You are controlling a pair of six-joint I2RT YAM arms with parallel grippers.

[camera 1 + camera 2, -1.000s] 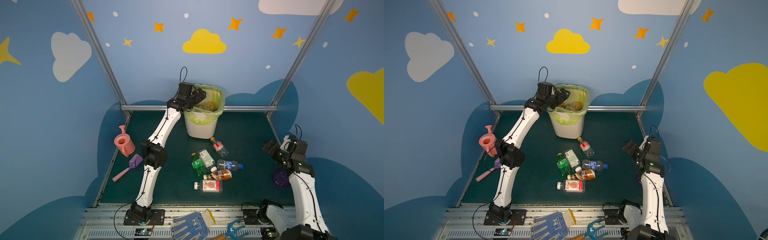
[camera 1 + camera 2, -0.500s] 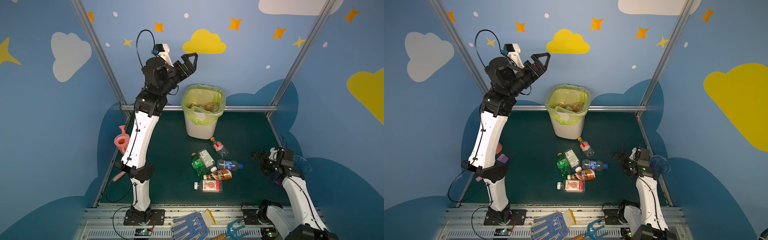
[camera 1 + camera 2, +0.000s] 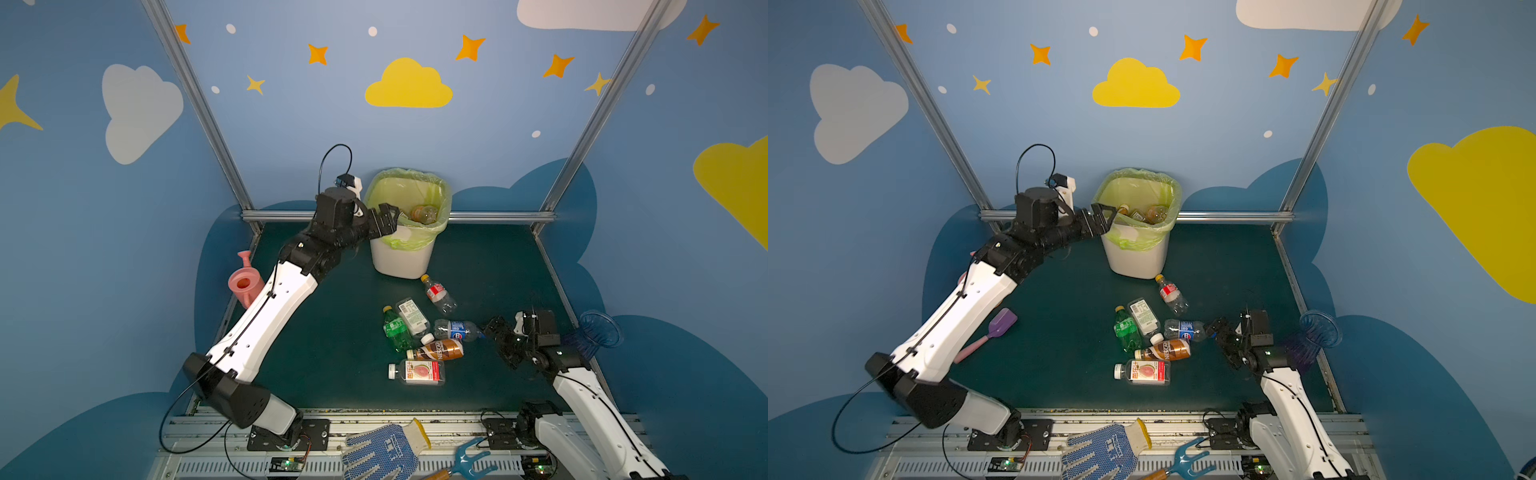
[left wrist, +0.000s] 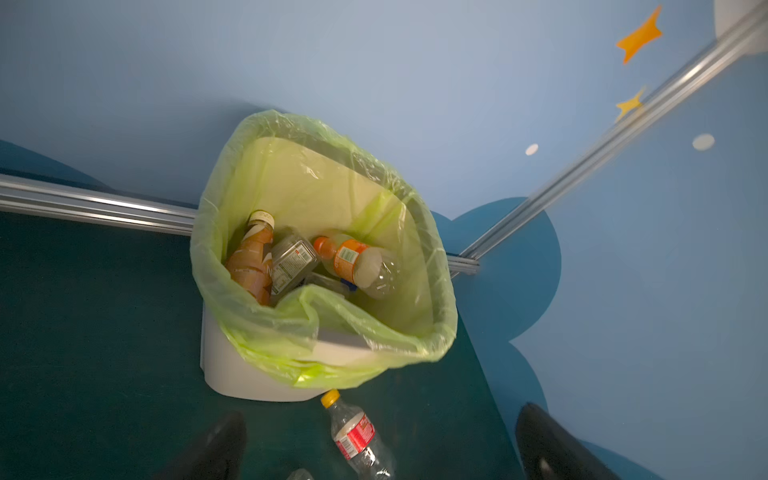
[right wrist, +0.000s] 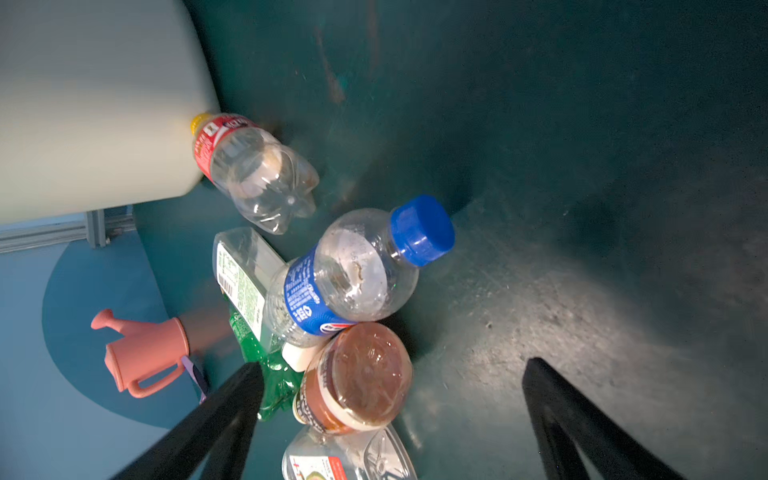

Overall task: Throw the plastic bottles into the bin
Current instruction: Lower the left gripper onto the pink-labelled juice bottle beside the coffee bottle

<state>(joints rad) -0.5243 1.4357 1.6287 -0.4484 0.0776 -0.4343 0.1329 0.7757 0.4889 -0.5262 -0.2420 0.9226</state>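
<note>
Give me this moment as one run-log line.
left gripper: open, empty, at bin rim | right gripper: open, empty, beside blue-capped bottle | six bottles on mat | several in bin

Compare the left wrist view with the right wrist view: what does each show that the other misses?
Only the left wrist view looks into the bin: a brown coffee bottle, a clear labelled bottle and an orange-capped bottle lie inside.

Only the right wrist view shows the blue-capped bottle, the brown bottle, the green bottle and the pink watering can.

Both show the red-labelled bottle lying at the bin's base, the bin's white wall, and open, empty jaws.
</note>
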